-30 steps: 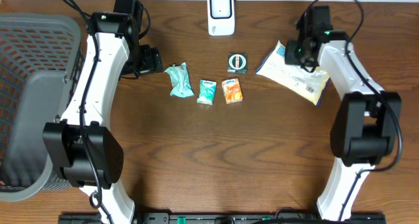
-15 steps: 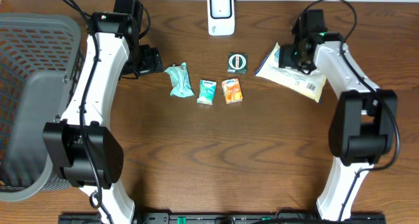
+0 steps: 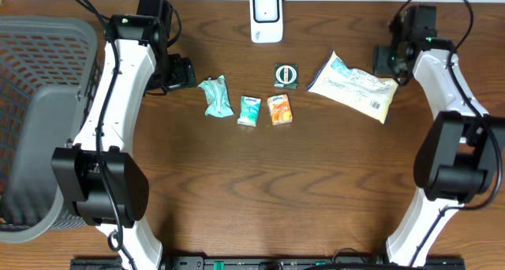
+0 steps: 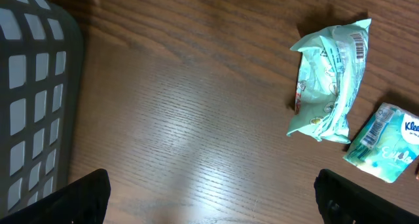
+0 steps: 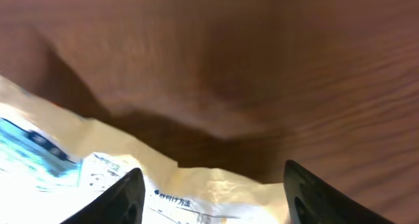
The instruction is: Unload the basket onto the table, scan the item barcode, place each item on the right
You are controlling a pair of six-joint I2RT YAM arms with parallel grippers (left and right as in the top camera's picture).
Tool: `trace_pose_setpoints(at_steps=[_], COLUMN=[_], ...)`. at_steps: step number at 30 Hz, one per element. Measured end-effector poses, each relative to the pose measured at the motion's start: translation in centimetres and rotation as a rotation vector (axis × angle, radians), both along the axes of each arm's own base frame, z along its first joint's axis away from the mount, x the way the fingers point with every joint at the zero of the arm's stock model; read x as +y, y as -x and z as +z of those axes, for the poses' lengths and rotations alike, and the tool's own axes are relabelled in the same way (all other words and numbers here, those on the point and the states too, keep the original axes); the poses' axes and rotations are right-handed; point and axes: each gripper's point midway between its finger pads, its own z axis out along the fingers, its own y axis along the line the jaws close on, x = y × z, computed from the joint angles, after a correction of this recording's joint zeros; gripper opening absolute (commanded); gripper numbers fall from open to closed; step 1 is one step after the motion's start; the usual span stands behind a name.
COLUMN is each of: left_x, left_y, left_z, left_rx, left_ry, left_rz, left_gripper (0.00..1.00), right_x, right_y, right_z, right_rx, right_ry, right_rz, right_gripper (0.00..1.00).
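Observation:
A white snack bag with blue print lies flat on the table at the right, and its crinkled edge fills the bottom of the right wrist view. My right gripper hovers just past the bag's far right corner, open, with the bag below the fingers and not pinched. The white barcode scanner stands at the back centre. My left gripper is open wide over bare wood, left of a teal wrinkled pack.
A row of small items sits mid-table: the teal pack, a Kleenex pack, an orange pack and a black-green round-logo item. A grey mesh basket fills the left edge.
My right gripper has opened, let go of the white bag and pulled away to the right. The bag now lies flat. The left arm has not moved.

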Motion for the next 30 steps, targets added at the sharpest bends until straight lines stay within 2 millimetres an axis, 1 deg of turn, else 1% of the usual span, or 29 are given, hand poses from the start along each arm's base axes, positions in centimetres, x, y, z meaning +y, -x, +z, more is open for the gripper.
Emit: trace_pose_setpoints(at_steps=[1,4,7,8,10,12,14,15,18,21,23,25,30], left_x=[0.0,0.0,0.0,0.0,0.0,0.0,0.0,0.0,0.0,0.0,0.0,0.0,0.0], left_y=[0.0,0.0,0.0,0.0,0.0,0.0,0.0,0.0,0.0,0.0,0.0,0.0,0.0], left_z=[0.0,0.0,0.0,0.0,0.0,0.0,0.0,0.0,0.0,0.0,0.0,0.0,0.0], left_rx=[0.0,0.0,0.0,0.0,0.0,0.0,0.0,0.0,0.0,0.0,0.0,0.0,0.0], left_ry=[0.0,0.0,0.0,0.0,0.0,0.0,0.0,0.0,0.0,0.0,0.0,0.0,0.0], left_rz=[0.0,0.0,0.0,0.0,0.0,0.0,0.0,0.0,0.0,0.0,0.0,0.0,0.0], left_gripper=[0.98,0.98,0.98,0.98,0.98,0.98,0.98,0.98,0.98,0.98,0.98,0.98,0.98], right_x=[0.3,1.0,1.6,1.9,2.6,3.6,5.0,5.9,7.7,8.3,7.9,7.0,4.2], right_y=[0.5,1.8,3.1,4.2,6.6,8.4,9.9,10.3,10.0,8.5,7.2,6.4,6.0], right_z=[-1.2,-2.9,-3.3,-3.5,-3.7,-3.4,-2.6,-2.1,-0.3,1.3,2.0,2.2,1.9], right_rx=[0.036,0.105,0.162,0.207,0.301,0.367,0.414,0.42,0.376,0.283,0.222,0.187,0.174], right_ry=[-0.022,-0.055,-0.085,-0.101,-0.143,-0.192,-0.261,-0.297,-0.358,-0.361,-0.341,-0.315,-0.235], right_rz=[0.006,0.019,0.019,0.018,0.02,0.027,0.047,0.066,0.118,0.144,0.129,0.106,0.029], right_gripper=[0.65,0.66,0.62,0.62,0.61,0.63,0.68,0.7,0.77,0.84,0.87,0.91,0.99])
